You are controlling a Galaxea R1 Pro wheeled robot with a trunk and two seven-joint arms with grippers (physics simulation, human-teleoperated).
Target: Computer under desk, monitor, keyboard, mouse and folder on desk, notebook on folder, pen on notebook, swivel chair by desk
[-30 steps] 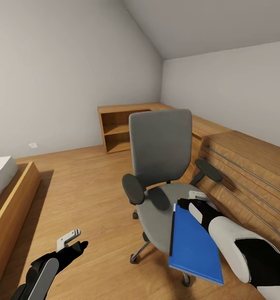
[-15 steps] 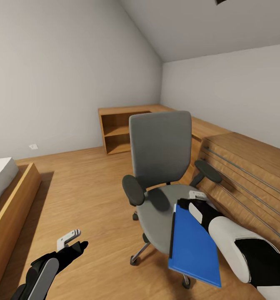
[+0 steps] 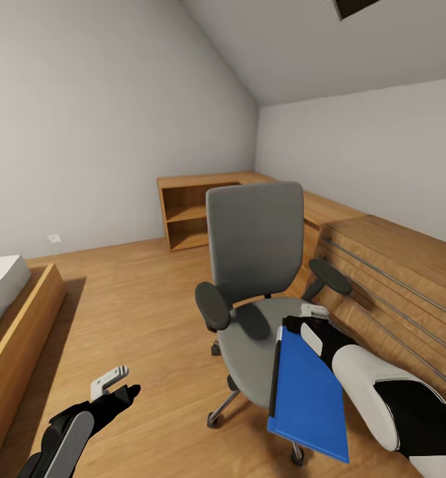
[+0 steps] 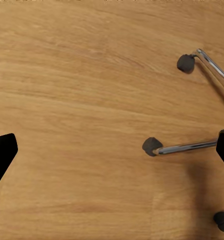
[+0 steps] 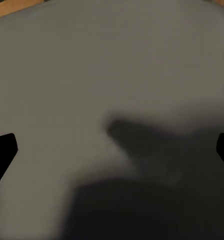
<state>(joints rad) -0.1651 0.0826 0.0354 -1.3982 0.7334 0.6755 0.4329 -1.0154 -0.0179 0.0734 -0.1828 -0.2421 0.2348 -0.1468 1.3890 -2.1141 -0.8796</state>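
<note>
My right gripper (image 3: 296, 325) is open and empty above the seat, near the flat bright blue folder (image 3: 307, 398), which rests on the seat and juts out over its front edge. My left gripper (image 3: 120, 385) is spread wide over the oak plank floor (image 3: 137, 312). Beyond stands the grey upholstered swivel chair (image 3: 255, 245), beside low oak cabinets (image 3: 389, 265).

The swivel chair (image 3: 255, 252) at centre frame looks matt grey cloth, with black padded armrests (image 3: 212, 304) and shiny chrome legs (image 4: 184, 147). The folder (image 3: 306, 398) at lower right is smooth, flat blue. The floor (image 3: 130, 312) and low cabinets (image 3: 190, 212) show satin oak grain.
</note>
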